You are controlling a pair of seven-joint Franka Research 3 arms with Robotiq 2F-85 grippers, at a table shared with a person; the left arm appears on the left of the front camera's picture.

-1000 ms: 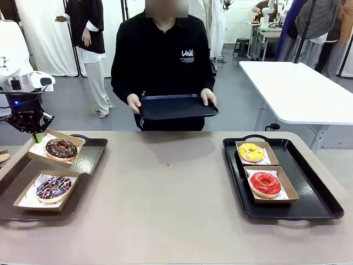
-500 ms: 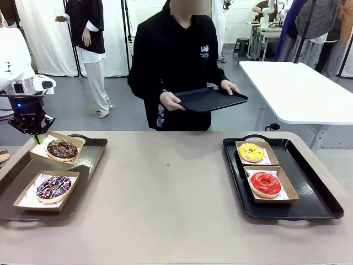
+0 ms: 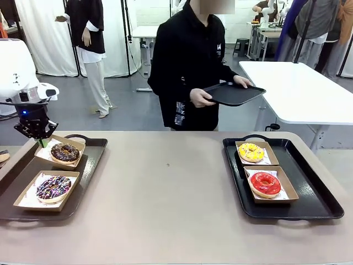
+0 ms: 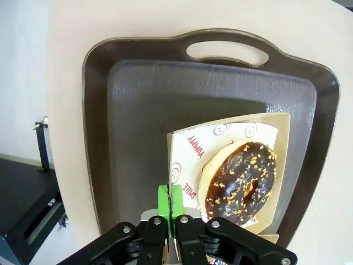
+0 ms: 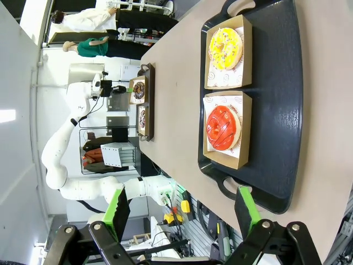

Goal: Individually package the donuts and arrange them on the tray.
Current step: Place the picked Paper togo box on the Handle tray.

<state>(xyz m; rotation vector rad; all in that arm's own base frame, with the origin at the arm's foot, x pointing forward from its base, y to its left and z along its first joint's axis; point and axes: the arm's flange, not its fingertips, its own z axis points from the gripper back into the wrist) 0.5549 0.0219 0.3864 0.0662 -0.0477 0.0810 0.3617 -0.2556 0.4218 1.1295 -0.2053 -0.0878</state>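
On the left brown tray [image 3: 91,157], a chocolate donut [image 3: 65,153] lies in a cardboard box [image 3: 77,144]. My left gripper [image 3: 41,142] is shut on that box's far left edge. In the left wrist view the green pads [image 4: 164,200] meet on the box rim [image 4: 177,165] beside the donut [image 4: 242,182]. A second chocolate donut with coloured sprinkles [image 3: 53,187] sits boxed nearer the front. The yellow donut [image 3: 251,152] and red donut [image 3: 265,183] sit boxed on the right black tray [image 3: 309,193]. My right gripper [image 5: 182,207] hangs open off to the side of that tray [image 5: 276,110].
Across the table a person stands turned to the right, holding an empty black tray [image 3: 234,94] in both hands. A white table [image 3: 300,88] stands behind on the right. The tan tabletop [image 3: 165,187] stretches between the two trays.
The person has turned and stepped right with the empty tray. My left gripper has shifted the gripped box slightly right and toward the front.
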